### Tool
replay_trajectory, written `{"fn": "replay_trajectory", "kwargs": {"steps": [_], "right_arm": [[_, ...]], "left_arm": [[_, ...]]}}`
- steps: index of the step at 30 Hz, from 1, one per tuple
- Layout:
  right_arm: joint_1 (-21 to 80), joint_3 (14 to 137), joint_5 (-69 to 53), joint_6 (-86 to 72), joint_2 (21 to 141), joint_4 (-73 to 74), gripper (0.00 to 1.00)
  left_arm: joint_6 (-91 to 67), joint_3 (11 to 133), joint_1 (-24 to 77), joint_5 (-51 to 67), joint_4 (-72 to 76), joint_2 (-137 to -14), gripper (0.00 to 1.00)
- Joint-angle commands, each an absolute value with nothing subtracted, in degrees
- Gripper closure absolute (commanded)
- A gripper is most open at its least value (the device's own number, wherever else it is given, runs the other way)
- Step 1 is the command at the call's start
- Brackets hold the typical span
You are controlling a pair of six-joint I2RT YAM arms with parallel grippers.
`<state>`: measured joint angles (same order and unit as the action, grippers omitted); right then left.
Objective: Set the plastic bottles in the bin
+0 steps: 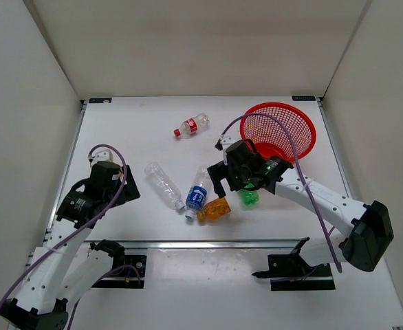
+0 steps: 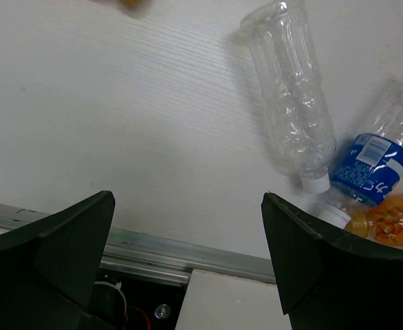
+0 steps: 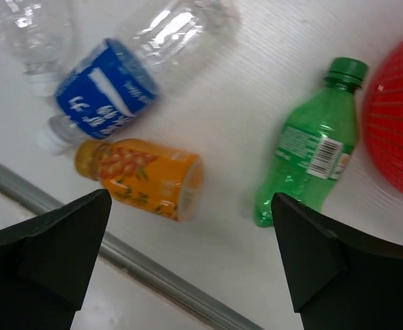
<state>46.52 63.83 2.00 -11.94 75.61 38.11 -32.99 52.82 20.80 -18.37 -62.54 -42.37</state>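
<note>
Right gripper (image 3: 194,275) hangs over the near part of the table (image 1: 133,130), jaws spread wide with nothing between them. Just ahead of it, to the left in its wrist view, lies one orange bottle (image 3: 146,177); its label shows fruit pictures but no legible words. Ahead to the right lies one green bottle (image 3: 311,151), its label bearing a white panel of print too fine to read. Beyond the orange bottle is one blue-label bottle (image 3: 112,89), its white writing blurred. The red mesh bin (image 3: 397,124) stands further right, near the green bottle's cap.

Left gripper (image 2: 188,254) is also spread and empty. One plain clear bottle (image 2: 291,103) lies ahead to its right, cap just beside the blue-label bottle. One red-label bottle (image 1: 191,126) lies well beyond both grippers, its white script too small to read. That makes six bottles, counting another orange one just showing at the top edge of the left wrist view, each on the table outside the bin.
</note>
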Motion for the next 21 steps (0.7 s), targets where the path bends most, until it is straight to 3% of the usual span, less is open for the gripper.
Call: {"fn": "replay_trajectory", "kwargs": {"steps": [1, 5, 12, 21], "right_arm": [[43.2, 62.8, 5.8, -13.4, 75.6, 37.2, 0.01], [41.2, 60.2, 13.4, -14.2, 75.9, 34.7, 0.01], [38.2, 54.1, 17.9, -16.8, 76.2, 26.8, 0.16], [36.3, 45.9, 12.8, -18.4, 78.9, 17.3, 0.28]], "left_arm": [[-33.3, 50.8, 21.9, -15.5, -62.2, -41.2, 0.01], [-33.0, 48.9, 22.9, -13.1, -60.8, -40.7, 0.02], [-33.7, 47.2, 23.2, -12.0, -58.8, -41.1, 0.01], [-34.3, 45.7, 23.6, -9.5, -55.2, -42.5, 0.01]]}}
